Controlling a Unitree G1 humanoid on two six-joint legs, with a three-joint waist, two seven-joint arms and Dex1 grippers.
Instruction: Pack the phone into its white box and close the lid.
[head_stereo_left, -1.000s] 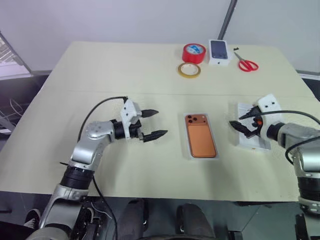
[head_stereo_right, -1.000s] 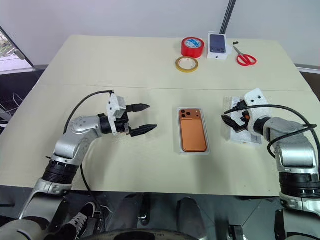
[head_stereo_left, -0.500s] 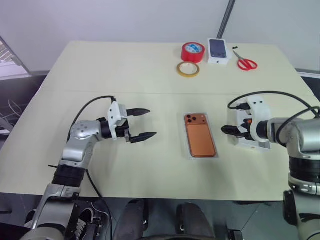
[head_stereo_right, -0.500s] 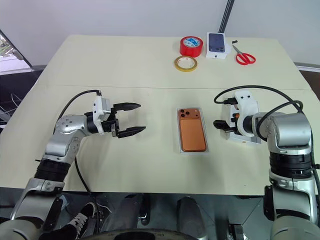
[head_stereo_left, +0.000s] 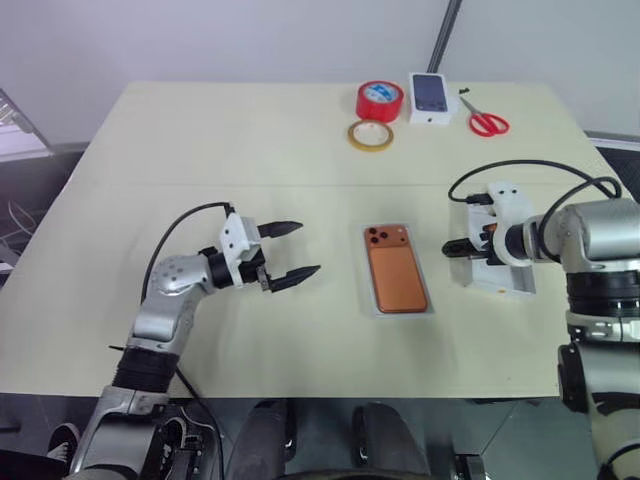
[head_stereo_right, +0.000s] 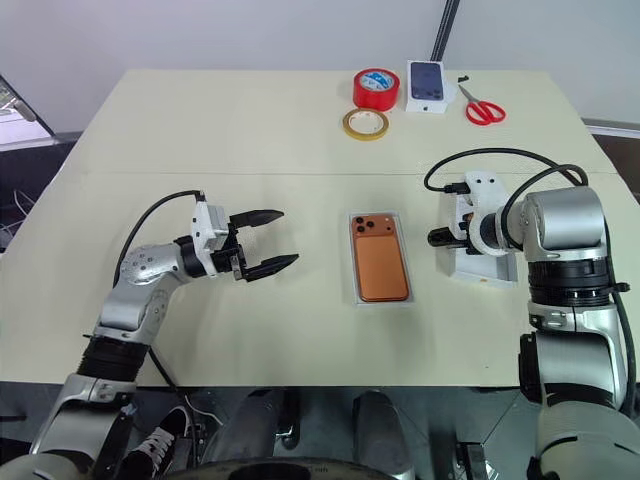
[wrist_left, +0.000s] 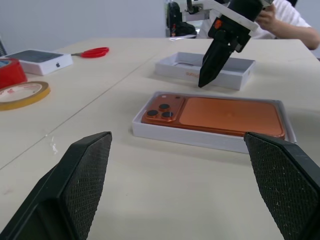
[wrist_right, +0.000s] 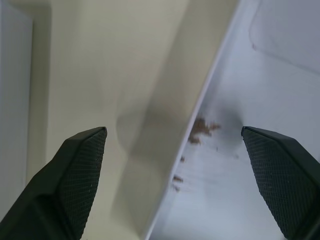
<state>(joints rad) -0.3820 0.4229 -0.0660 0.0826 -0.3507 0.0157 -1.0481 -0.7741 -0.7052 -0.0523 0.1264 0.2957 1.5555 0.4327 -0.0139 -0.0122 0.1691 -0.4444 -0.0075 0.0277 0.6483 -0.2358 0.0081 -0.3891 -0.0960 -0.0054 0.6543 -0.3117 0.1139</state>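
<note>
The copper-orange phone lies face down inside the white box at the table's middle. To its right sits the lid, open side up, with a white insert lying in it. My right gripper points down at the lid's wall nearest the phone. It is open, and in the right wrist view its fingers stand one on each side of that wall, apart from it. My left gripper hovers open and empty to the left of the box, pointing toward the phone.
At the table's far edge stand a red tape roll, a yellow tape ring, a small white carton with a phone picture and red scissors. A person sits beyond the table.
My right wrist has turned so the gripper now points down over the lid's near wall instead of lying across the lid. The left gripper has kept its place; the camera view shifted slightly.
</note>
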